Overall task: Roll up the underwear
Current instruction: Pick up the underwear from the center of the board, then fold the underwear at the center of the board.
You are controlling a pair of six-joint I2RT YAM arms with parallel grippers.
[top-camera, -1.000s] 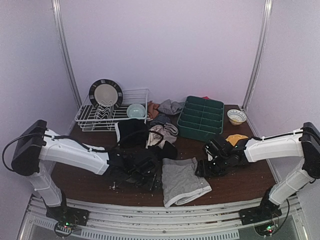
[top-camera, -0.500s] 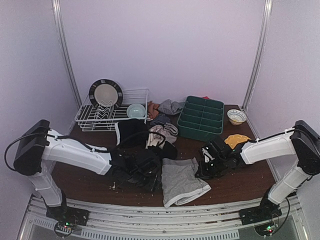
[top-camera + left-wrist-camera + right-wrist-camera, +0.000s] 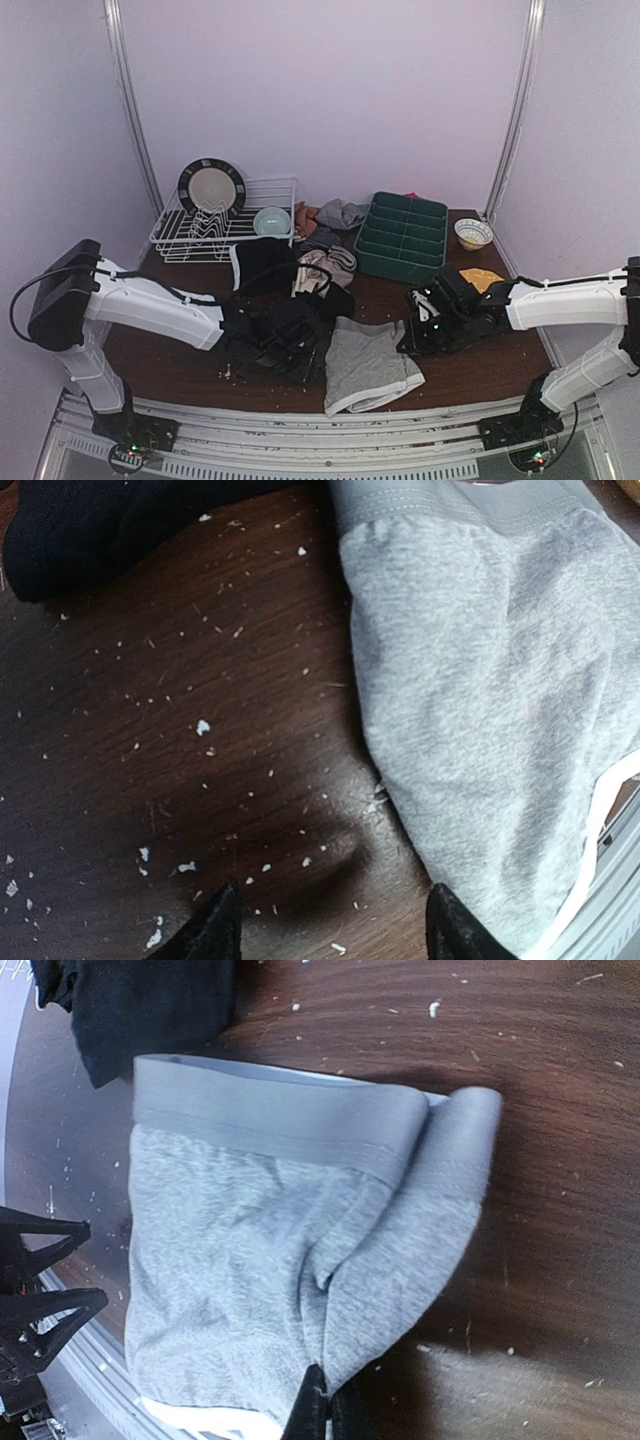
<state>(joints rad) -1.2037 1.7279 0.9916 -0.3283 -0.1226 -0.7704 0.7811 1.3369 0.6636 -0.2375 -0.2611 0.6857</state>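
The light grey underwear (image 3: 366, 366) lies flat near the table's front edge, its waistband toward the far side. My right gripper (image 3: 412, 340) is shut on its right edge (image 3: 400, 1290), and that side is lifted into a fold; the fingertips (image 3: 312, 1412) pinch the cloth. My left gripper (image 3: 335, 935) is open low at the garment's left edge (image 3: 400, 780), one fingertip over bare wood, the other over grey cloth (image 3: 480, 710). More underwear lies behind: a black piece (image 3: 264, 266), a beige one (image 3: 324, 268) and a grey-and-dark heap (image 3: 336, 216).
A white dish rack (image 3: 262, 188) with a plate (image 3: 211, 187) and a pale blue bowl (image 3: 271, 221) stands at the back left. A green divided tray (image 3: 402, 236), a small bowl (image 3: 473, 233) and a yellow item (image 3: 482, 277) are at the back right. Crumbs dot the wood (image 3: 203, 726).
My right gripper has shut on the grey underwear's right edge and raised it into a fold. The left gripper's jaws have narrowed but stay apart.
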